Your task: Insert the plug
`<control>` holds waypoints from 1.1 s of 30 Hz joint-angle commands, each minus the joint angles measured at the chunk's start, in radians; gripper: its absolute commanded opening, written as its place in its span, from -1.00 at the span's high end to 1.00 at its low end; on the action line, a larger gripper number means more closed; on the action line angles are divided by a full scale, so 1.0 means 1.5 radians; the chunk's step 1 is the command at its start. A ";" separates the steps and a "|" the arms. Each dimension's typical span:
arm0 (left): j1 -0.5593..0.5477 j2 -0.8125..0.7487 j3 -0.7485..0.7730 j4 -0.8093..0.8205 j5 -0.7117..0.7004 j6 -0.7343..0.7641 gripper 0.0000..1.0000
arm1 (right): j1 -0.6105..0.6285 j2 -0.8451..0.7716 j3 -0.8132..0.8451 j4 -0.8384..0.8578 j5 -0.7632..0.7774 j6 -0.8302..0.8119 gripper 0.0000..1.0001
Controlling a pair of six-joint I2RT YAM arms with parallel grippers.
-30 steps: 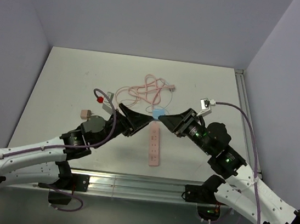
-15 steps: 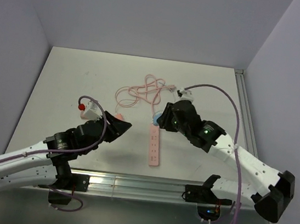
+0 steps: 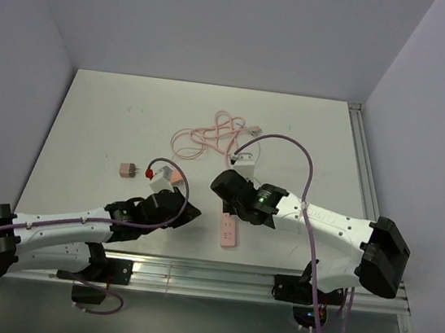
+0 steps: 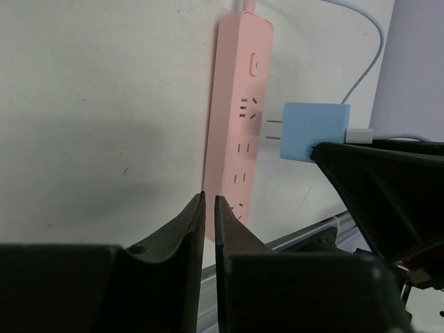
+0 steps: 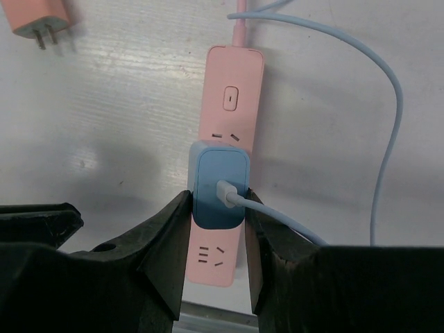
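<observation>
A blue plug [image 5: 219, 187] with a pale blue cable [image 5: 388, 125] sits between the fingers of my right gripper [image 5: 218, 201], which is shut on its sides. It hangs directly over the middle sockets of the pink power strip [image 5: 229, 104]. In the left wrist view the blue plug [image 4: 312, 130] has its two prongs pointing at the strip's [image 4: 239, 118] face, very close to it. My left gripper [image 4: 209, 198] is shut on nothing, low over the table just left of the strip's near end. From above, the right gripper [image 3: 230, 200] covers the strip's [image 3: 228, 233] far half.
Two loose pink plugs lie behind the left arm, the one nearer the strip also in the right wrist view [image 5: 38, 21]. The strip's pink cord [image 3: 210, 136] loops at the back of the table. A metal rail [image 3: 216, 276] runs along the near edge, close to the strip's end.
My left gripper has closed and dropped back towards the near edge, left of the strip. The right arm has swung down over the strip with the blue plug in its jaws.
</observation>
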 commanded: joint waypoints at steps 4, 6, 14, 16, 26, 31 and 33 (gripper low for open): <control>-0.001 0.032 -0.007 0.107 0.022 -0.007 0.70 | 0.027 0.030 -0.013 0.047 0.112 0.026 1.00; -0.001 0.038 -0.011 0.116 0.022 -0.008 0.70 | 0.036 0.034 -0.024 0.059 0.126 0.031 1.00; -0.001 0.058 -0.034 0.147 0.031 -0.018 0.70 | 0.052 0.064 -0.031 0.087 0.156 0.024 1.00; -0.001 0.060 -0.039 0.155 0.031 -0.019 0.70 | 0.059 0.066 -0.030 0.092 0.160 0.024 1.00; -0.001 0.085 -0.043 0.178 0.034 -0.020 0.61 | 0.069 0.121 0.010 0.039 0.193 0.061 1.00; -0.001 0.101 -0.042 0.189 0.038 -0.020 0.57 | 0.071 0.117 0.012 0.037 0.196 0.068 1.00; -0.001 0.111 -0.040 0.194 0.041 -0.021 0.56 | 0.071 0.131 0.028 0.017 0.201 0.072 1.00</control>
